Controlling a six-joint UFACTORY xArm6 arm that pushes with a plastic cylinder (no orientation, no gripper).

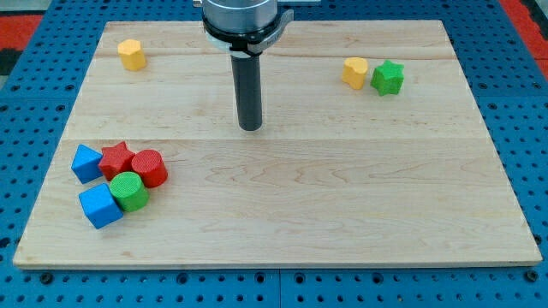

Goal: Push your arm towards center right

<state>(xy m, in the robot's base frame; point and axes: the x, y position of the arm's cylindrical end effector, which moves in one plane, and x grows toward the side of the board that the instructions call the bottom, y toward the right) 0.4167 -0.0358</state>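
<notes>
My tip rests on the wooden board a little above and left of its middle, with no block near it. A yellow heart block and a green star block sit side by side at the view's upper right, well to the right of the tip. A yellow hexagon block sits at the upper left. A cluster lies at the lower left: a blue block, a red star, a red cylinder, a green cylinder and a blue cube.
The board lies on a blue perforated table. The arm's round mount hangs over the board's top edge.
</notes>
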